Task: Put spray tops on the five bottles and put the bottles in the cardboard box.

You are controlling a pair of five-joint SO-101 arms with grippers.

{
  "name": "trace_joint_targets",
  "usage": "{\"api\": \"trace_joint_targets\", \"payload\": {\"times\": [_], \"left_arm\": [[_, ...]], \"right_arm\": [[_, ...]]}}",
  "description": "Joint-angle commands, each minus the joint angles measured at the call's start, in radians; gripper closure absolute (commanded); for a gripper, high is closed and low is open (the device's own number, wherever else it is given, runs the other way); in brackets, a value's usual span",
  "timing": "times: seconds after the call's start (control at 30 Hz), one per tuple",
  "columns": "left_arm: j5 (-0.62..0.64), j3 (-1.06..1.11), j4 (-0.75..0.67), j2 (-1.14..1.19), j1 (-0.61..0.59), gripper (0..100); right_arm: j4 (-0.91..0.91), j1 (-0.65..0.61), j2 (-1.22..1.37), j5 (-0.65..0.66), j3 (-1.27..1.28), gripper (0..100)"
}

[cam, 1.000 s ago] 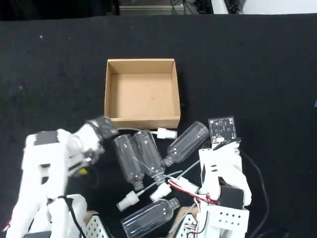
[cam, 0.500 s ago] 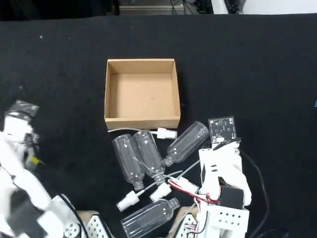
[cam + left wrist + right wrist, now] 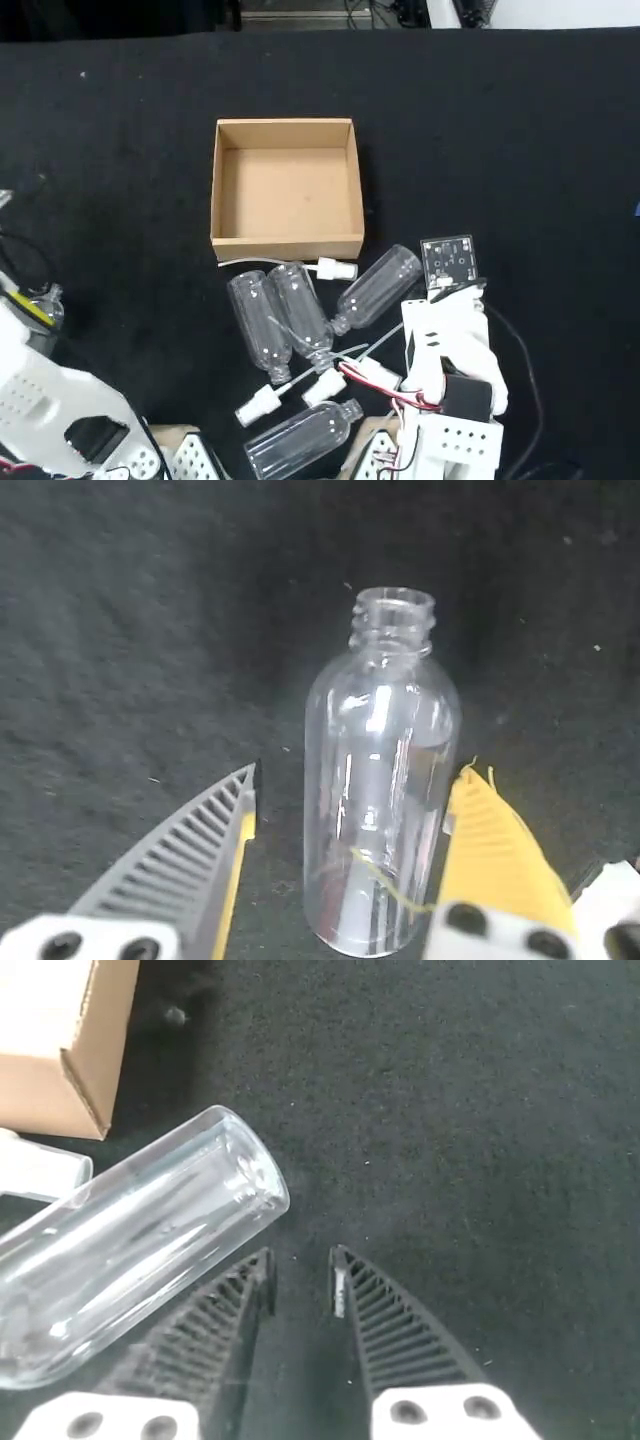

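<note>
**As the left arm swings out to eight o'clock, the pile lies untouched**

Though a second ago the left arm (image 3: 40, 400) reached in by the box's front wall, it has since swept away to the table's eight o'clock edge. There the left gripper (image 3: 357, 773) has an uncapped bottle (image 3: 385, 700) between its jaws. They stand wide: the yellow-tipped one lies against the bottle's side and the other shows a gap. I judge the bottle framed rather than clamped.

At five o'clock the right arm (image 3: 445, 350) has not stirred. The right gripper (image 3: 300, 1260) has its jaws narrow, a slit apart, with nothing between them. It sits just beside the base of a lying bottle (image 3: 130, 1230).

The rest of the pile is where it was. A near bottle (image 3: 300, 440) lies at six o'clock, and a loose spray top (image 3: 258, 403) is just beyond it. Two side-by-side bottles (image 3: 258, 330) lie toward the centre, and a tubed spray top (image 3: 335, 268) sits by the box.

Farthest, at twelve o'clock, the cardboard box (image 3: 287, 245) has no bottle in it.

So the task looks barely begun: nothing is capped and nothing boxed. The left arm's bottle seems the first candidate, and it calls for a firm grip and a top brought to its neck.
</note>
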Motion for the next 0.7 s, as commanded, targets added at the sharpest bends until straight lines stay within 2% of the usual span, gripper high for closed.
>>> {"api": "trace_joint_targets", "payload": {"times": [0.0,0.17,0.47,0.67], "left_arm": [[-0.037,-0.088,0.023,0.021,0.039,71],[-0.106,-0.05,0.017,0.035,0.044,71],[-0.1,0.154,-0.258,0.048,0.061,71],[-0.098,0.16,-0.282,0.046,0.05,71]], "right_arm": [[0.008,-0.014,-0.097,-0.002,-0.004,91.0],[0.008,-0.012,-0.097,-0.002,-0.004,91.0],[0.008,-0.011,-0.097,-0.002,-0.008,91.0],[0.008,-0.011,-0.097,-0.002,-0.008,91.0]]}}
